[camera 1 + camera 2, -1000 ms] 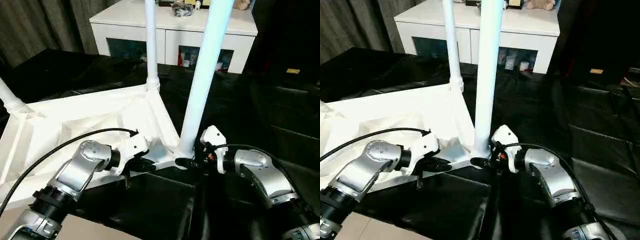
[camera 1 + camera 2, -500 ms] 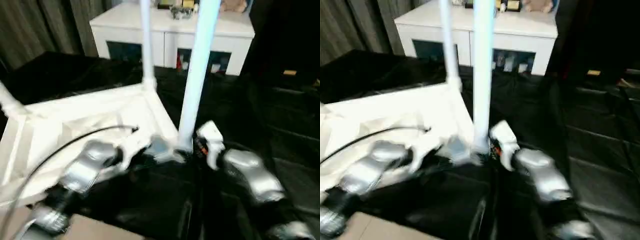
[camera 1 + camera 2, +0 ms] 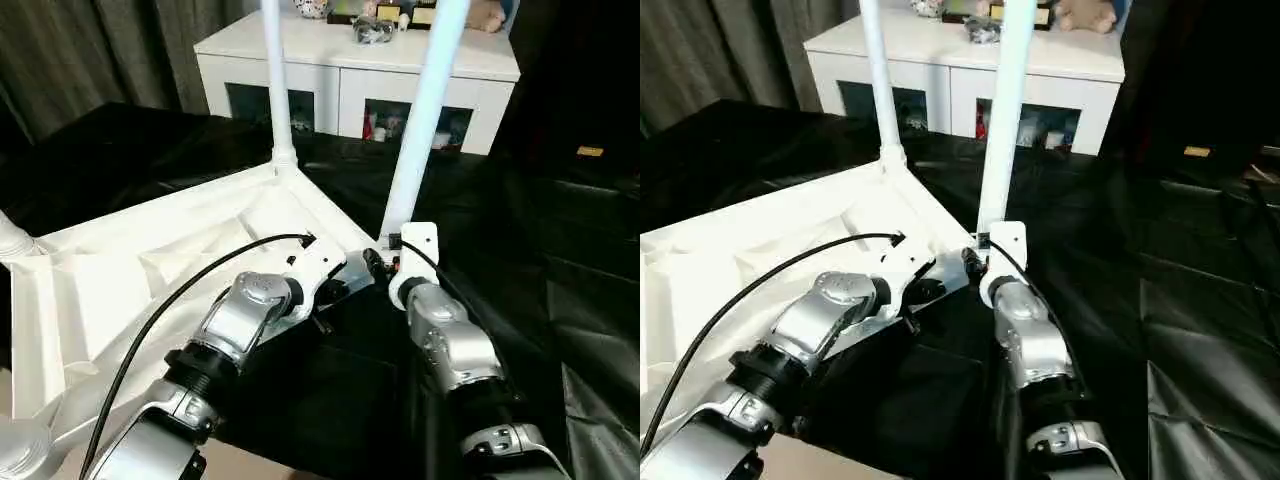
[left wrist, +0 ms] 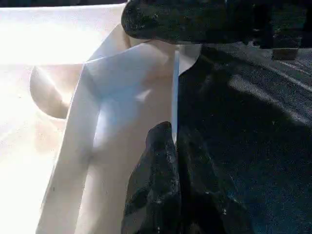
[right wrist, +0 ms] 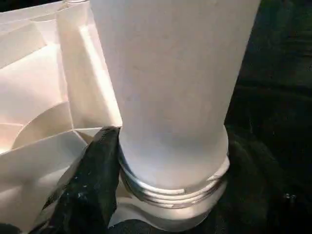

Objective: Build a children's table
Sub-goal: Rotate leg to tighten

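Both forearms (image 3: 240,325) swung inward, seemingly toward table (image 3: 120,290) corner.

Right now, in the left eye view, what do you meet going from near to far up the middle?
Right forearm → right end effector at the near leg's base → black sheet → white cabinet → small items on top.
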Controlling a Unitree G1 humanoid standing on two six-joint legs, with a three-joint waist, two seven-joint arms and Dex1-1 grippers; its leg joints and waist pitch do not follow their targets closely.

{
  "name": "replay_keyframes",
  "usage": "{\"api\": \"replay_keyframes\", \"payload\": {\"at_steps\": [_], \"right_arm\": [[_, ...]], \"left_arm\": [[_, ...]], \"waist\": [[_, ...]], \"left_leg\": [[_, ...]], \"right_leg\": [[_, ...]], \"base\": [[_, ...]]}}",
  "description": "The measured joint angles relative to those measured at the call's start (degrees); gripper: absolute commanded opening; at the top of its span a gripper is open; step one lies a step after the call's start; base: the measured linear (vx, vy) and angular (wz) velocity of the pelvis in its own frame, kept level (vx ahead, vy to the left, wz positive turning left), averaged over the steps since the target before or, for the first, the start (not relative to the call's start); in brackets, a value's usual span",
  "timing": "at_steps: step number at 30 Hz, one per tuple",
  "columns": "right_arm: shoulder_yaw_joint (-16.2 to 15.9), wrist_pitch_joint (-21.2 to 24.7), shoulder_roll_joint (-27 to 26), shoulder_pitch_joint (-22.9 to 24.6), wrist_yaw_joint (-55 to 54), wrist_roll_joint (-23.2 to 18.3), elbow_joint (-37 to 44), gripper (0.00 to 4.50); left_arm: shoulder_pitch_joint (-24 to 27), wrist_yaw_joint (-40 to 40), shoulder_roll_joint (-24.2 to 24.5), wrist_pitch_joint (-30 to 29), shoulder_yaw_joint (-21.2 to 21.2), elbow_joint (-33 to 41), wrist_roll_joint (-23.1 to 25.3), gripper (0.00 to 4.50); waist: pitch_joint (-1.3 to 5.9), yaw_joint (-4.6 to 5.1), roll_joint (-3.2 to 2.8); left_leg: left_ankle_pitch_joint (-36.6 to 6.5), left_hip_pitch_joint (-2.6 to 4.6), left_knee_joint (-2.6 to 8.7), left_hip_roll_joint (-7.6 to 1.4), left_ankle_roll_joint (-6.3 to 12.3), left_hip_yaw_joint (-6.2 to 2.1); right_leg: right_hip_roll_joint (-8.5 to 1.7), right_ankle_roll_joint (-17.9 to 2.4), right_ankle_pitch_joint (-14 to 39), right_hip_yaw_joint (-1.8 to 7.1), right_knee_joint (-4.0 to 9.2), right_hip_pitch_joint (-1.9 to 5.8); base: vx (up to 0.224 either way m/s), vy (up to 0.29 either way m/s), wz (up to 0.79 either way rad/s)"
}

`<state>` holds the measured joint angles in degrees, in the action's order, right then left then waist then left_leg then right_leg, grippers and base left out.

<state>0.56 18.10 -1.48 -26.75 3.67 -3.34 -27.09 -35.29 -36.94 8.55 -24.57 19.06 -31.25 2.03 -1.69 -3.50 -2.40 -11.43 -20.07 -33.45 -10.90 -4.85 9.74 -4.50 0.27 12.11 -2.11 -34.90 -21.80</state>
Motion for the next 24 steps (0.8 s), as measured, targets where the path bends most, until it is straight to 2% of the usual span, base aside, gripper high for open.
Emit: {"api": "replay_keyframes", "payload": {"at_steps": [1,2,4,6,9,15,19,24], "right_arm": [[-0.09,-0.13,0.16,0.23,0.45,-0.01,0.29,3.28],[-0.27,-0.19,0.33,0.43,0.89,-0.03,0.64,3.28],[-2.1,-0.31,2.89,1.99,4.92,-0.4,2.42,3.52],[-3.23,-0.57,4.96,2.49,8.93,-0.7,2.82,3.74],[-5.3,-0.04,9.8,2.65,17.53,-1.63,4.04,3.74],[-9.99,-0.21,19.74,5.66,37.8,-4.46,9.83,3.74],[-10.94,-0.61,21.82,6.43,43.54,-5.73,11.28,3.74],[-12.42,-0.8,24.2,6.46,49.22,-6.08,11.72,3.74]], "left_arm": [[0.1,-0.28,0.18,0.11,0.03,0.19,0.0,0.0],[0.31,-0.63,0.45,0.23,0.05,0.57,0.0,0.0],[1.41,-2.94,2.54,1.95,0.4,2.12,-0.07,0.0],[1.91,-5.33,4.36,1.95,0.6,3.84,-0.17,0.0],[3.54,-9.68,7.53,1.12,1.67,7.26,-0.74,0.0],[6.48,-20.12,14.88,0.89,3.73,14.3,-2.28,0.0],[7.93,-22.74,17.01,0.95,3.95,16.85,-2.4,0.0],[8.56,-24.15,18.46,0.82,4.0,18.03,-2.51,0.0]], "waist": [[0.0,0.0,0.0],[-0.01,0.03,-0.01],[-0.03,0.14,0.0],[-0.04,0.68,-0.02],[-0.05,1.11,-0.05],[-0.03,0.66,-0.28],[-0.04,0.54,-0.28],[-0.06,0.96,-0.26]], "left_leg": [[0.0,-0.01,0.03,0.0,0.0,0.0],[0.0,-0.02,0.07,-0.01,0.0,0.0],[0.0,-0.1,0.19,-0.04,0.0,-0.01],[0.01,-0.17,0.3,-0.06,-0.02,-0.03],[0.02,-0.21,0.49,-0.11,-0.03,-0.05],[0.02,-0.28,0.58,-0.14,0.32,-0.05],[0.05,-0.25,0.56,-0.12,0.38,0.01],[-0.09,-0.11,0.52,-0.12,0.11,0.03]], "right_leg": [[0.0,0.0,-0.01,-0.01,0.0,-0.02],[0.0,0.01,-0.01,-0.02,0.0,-0.03],[0.02,0.09,0.01,-0.07,0.0,-0.07],[0.08,0.18,0.06,-0.06,0.0,-0.1],[0.15,0.25,0.27,-0.13,-0.01,-0.21],[0.16,0.1,0.59,-0.27,0.03,-0.2],[0.11,0.09,0.6,-0.2,0.05,-0.2],[0.12,0.08,0.6,-0.15,-0.06,-0.15]], "base": [[0.0,0.0,0.0],[0.0,0.0,0.0],[0.0,0.0,0.0],[0.0,0.0,0.0],[0.0,0.0,0.0],[0.0,0.0,0.0],[0.0,0.0,0.0],[0.0,0.0,0.0]]}}
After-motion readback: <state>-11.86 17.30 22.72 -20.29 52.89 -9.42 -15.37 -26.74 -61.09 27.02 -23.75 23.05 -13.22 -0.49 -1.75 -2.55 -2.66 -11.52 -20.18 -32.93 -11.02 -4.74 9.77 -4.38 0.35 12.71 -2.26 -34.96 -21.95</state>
